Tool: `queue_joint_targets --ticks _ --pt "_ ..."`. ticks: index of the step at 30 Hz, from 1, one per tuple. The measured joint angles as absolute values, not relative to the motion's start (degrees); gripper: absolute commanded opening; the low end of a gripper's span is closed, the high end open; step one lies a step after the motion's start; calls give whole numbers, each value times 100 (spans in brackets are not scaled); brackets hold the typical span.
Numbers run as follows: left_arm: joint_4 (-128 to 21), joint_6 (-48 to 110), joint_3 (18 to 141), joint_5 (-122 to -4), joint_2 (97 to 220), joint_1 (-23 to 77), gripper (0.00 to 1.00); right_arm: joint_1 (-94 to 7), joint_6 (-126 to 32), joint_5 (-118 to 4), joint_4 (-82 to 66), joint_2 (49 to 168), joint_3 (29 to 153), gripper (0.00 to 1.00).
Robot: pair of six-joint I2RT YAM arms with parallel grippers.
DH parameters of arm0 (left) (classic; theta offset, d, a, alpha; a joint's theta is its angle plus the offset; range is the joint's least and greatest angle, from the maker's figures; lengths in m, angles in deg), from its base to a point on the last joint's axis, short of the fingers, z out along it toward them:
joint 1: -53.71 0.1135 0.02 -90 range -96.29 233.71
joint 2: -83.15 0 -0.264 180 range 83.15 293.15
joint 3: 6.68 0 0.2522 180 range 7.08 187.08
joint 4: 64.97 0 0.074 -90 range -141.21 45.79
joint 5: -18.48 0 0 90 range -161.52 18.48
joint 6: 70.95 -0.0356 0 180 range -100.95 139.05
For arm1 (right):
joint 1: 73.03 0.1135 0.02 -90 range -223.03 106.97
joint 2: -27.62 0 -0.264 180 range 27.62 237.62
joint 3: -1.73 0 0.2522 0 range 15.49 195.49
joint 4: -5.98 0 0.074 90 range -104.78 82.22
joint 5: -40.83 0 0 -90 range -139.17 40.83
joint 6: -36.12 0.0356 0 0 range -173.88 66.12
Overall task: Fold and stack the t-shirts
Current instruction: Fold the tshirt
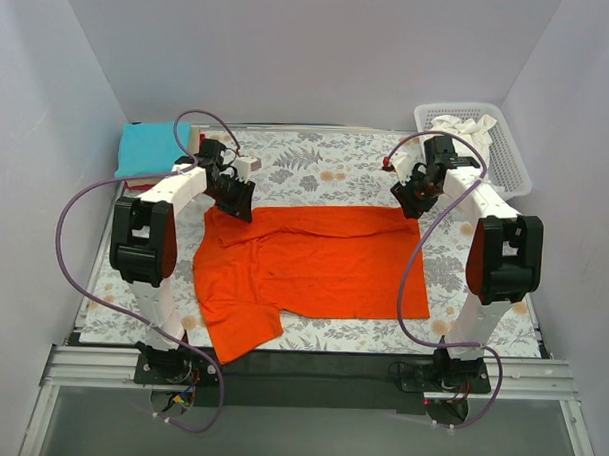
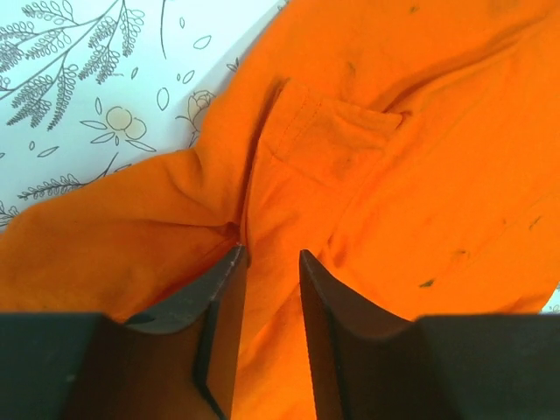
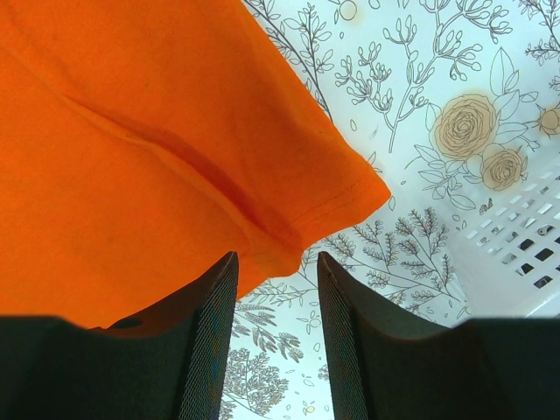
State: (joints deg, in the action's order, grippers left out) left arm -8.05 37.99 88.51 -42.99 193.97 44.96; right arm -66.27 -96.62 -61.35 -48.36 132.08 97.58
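Bright orange soft-cloth t-shirt (image 1: 313, 263) is seen spread out, creased, at frame centre. Its upper corners are partly hidden by the left gripper (image 1: 236, 198) and right gripper (image 1: 414, 199), both held released, fingers parted. A folded teal t-shirt (image 1: 152, 148) is seen upper left.

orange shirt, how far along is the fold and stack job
Done: the teal shirt lies folded at the far left on crimson cloth. In hand: the orange shirt lies spread, with the left claw and right claw at its far corners; the right is open, the left unclear. To do: finish folding it, stack it, then the white shirt crumpled in the basket.
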Motion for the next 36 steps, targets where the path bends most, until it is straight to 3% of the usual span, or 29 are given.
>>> queue_joint_targets --ticks 5,16,19,25,36 --pt "-864 3849 8851 -4305 19365 4496 24 -6627 -9644 -6137 -4836 13208 9758 41" --pt "-1002 3823 8849 -4480 19513 4496 32 -6627 -9607 -6135 -4838 13208 9758 41" --pt "-1070 3812 8849 -4552 19603 4496 26 -6627 -9607 -6135 -4838 13208 9758 41" --pt "-1087 3796 8849 -4541 19671 4496 1 -6627 -9605 -6133 -4838 13208 9758 40" --pt "-622 3318 7896 -4139 18385 4356 0 -6627 -9622 -6137 -4841 13201 9701 40"
